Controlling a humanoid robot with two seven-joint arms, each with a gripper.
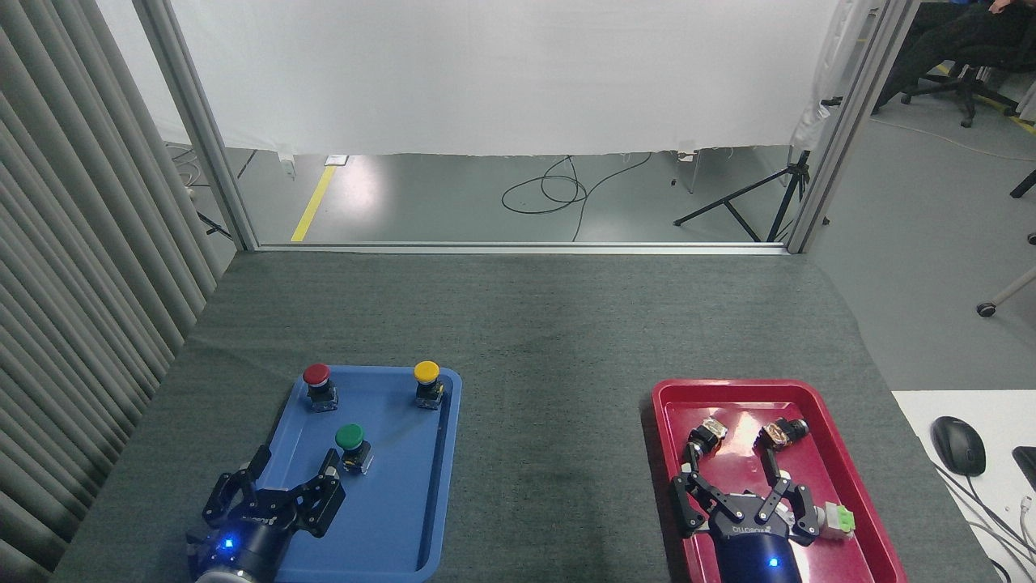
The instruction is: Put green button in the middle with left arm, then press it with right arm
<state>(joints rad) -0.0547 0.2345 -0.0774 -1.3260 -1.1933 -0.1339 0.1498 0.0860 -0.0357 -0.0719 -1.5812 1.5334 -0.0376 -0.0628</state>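
The green button [350, 444] stands upright in the blue tray [409, 502], near its middle. My left gripper [295, 465] is open at the tray's near left corner, its right finger close to the button's left side but apart from it. Nothing is between its fingers. My right gripper [731, 461] is open above the red tray [842, 470], with nothing held. The middle [554, 405] is bare dark grey mat between the two trays.
A red-capped button [317, 384] and a yellow-capped button [427, 382] stand at the blue tray's far end. Small parts [783, 432] lie in the red tray. A computer mouse [957, 444] sits on a white desk at right. Ribbed panels wall the left side.
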